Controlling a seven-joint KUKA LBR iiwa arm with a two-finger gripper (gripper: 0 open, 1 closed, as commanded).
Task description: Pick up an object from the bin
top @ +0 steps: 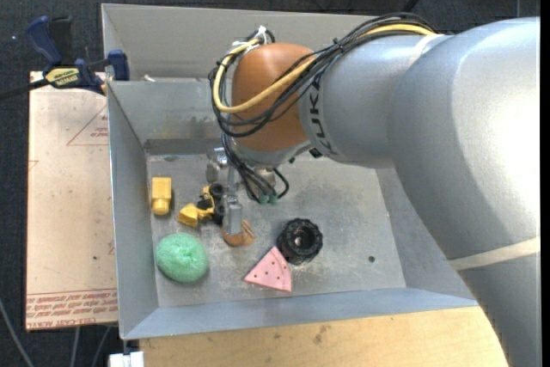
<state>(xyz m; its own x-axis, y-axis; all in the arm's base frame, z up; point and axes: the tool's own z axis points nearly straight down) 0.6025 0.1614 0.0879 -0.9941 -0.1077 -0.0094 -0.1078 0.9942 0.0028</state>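
Note:
My gripper (pixel 230 216) is down near the bin floor, left of the middle, under the orange wrist cover. Its tip stands between a small yellow and black toy (pixel 196 211) on its left and a small brown and orange piece (pixel 239 235) just below it. It looks close to or touching both; I cannot tell whether either is gripped. A black round knob-like thing (pixel 299 241) lies to the right of the tip.
A yellow block (pixel 161 195) lies by the left wall. A green fuzzy ball (pixel 181 259) sits at the front left, and a pink dotted triangle (pixel 269 272) at the front middle. The big arm covers the bin's right and back.

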